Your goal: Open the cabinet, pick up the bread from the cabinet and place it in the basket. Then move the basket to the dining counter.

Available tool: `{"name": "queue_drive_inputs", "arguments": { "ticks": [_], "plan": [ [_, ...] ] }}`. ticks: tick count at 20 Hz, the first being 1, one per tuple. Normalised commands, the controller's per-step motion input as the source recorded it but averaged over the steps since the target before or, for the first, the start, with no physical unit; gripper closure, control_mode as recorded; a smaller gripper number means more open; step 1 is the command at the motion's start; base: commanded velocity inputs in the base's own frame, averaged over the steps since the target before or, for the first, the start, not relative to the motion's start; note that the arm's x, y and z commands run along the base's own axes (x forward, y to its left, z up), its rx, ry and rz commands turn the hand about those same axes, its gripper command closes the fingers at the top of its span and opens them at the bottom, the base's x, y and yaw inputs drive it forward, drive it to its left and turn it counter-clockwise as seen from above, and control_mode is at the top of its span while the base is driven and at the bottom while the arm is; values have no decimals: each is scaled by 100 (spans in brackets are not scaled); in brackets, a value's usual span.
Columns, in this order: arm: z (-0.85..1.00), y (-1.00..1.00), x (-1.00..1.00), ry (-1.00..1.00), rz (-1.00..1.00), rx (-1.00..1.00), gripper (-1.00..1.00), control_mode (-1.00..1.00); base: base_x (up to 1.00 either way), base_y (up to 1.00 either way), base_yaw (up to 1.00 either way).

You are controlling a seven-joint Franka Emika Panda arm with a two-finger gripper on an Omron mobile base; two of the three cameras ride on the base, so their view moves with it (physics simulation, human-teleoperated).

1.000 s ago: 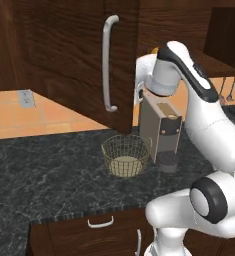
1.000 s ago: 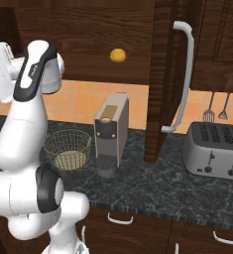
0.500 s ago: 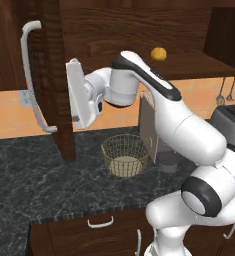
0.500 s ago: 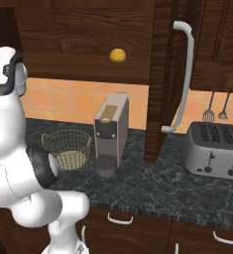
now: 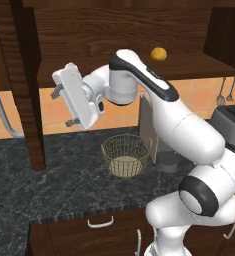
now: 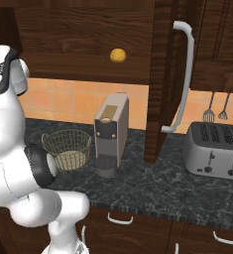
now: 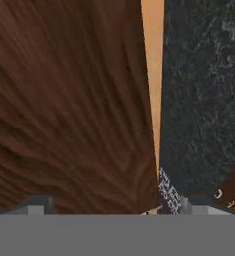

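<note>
Since the earlier frame the left cabinet door [image 5: 26, 90] had swung wider. The pincer [image 5: 63, 106] stood spread wide, empty, beside it. The bread [image 5: 158, 54] sat on the cabinet shelf [image 5: 189, 67], roundish; the basket [image 5: 126, 155] rested upright on the tabletop [image 5: 64, 185].

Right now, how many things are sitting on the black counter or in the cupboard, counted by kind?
Bread: 1
Wire basket: 1
Coffee machine: 1
Toaster: 1
Total: 4
</note>
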Motion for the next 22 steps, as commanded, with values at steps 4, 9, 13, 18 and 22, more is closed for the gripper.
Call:
{"name": "queue_drive_inputs", "arguments": {
  "ticks": [4,9,13,18,22],
  "plan": [
    [-70,-98,48,-37,0,-19,-100,-100,0,0,0],
    [-90,-95,5,-86,0,-51,-100,-100,0,0,0],
    [-82,-94,0,-50,-6,-48,-100,-100,0,0,0],
    [-44,-99,27,-52,-15,-26,-100,-100,0,0,0],
    [-13,-58,39,-54,-38,-20,-100,-100,0,0,0]
  ]
}}
